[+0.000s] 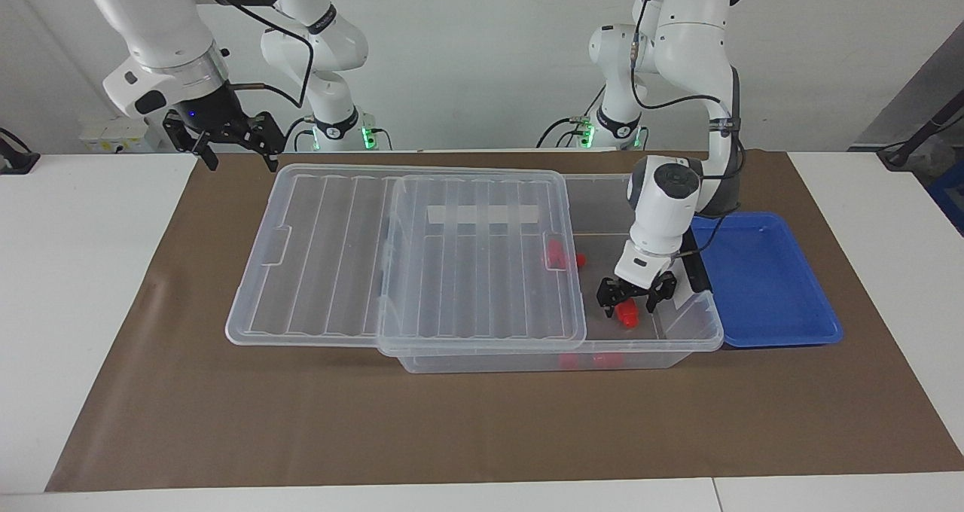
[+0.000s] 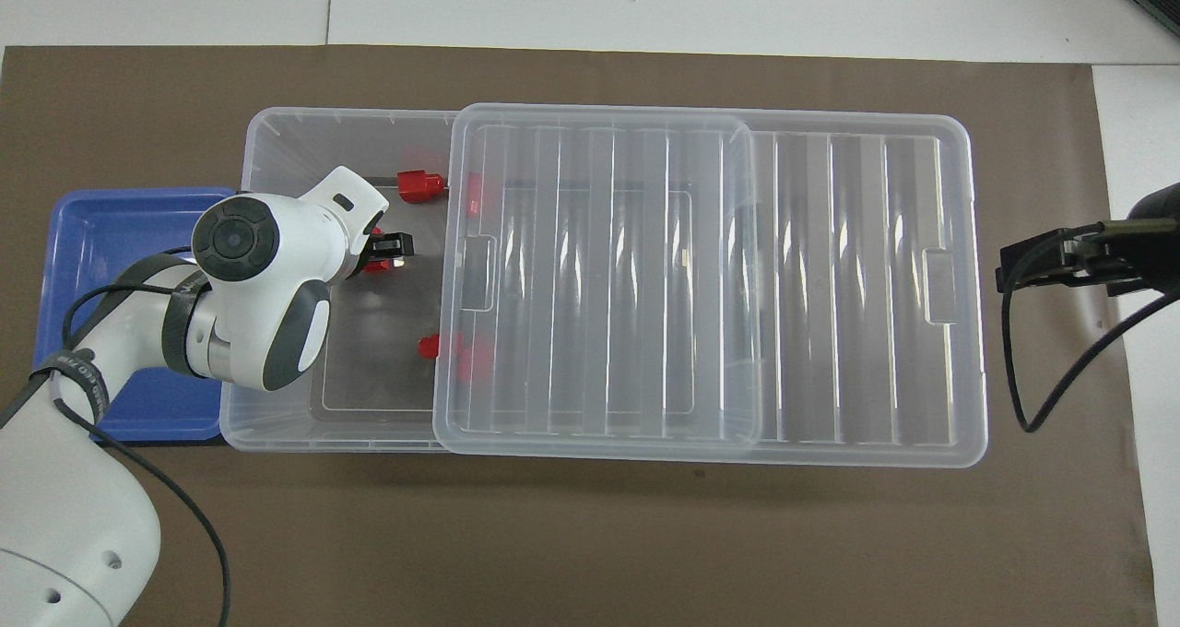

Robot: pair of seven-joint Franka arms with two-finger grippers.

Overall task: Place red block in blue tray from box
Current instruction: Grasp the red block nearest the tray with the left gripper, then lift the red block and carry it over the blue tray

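Red block (image 1: 626,314) is straddled by the left gripper (image 1: 631,306) inside the box (image 1: 700,331); whether it is gripped cannot be told. If clipped off-centre, it could be squirted toward six o'clock. Right gripper (image 1: 230,150) is held open, waiting.

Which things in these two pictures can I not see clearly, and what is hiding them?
- Red block at the left gripper: overhead view, the wrist hides most of it; whether it is gripped is unclear.
- Red blocks under the lid: both views, the ribbed plastic blurs them, so no sure count.
- Right gripper: overhead view, the frame edge cuts it off.
- Blue tray: overhead view, the left arm covers part.
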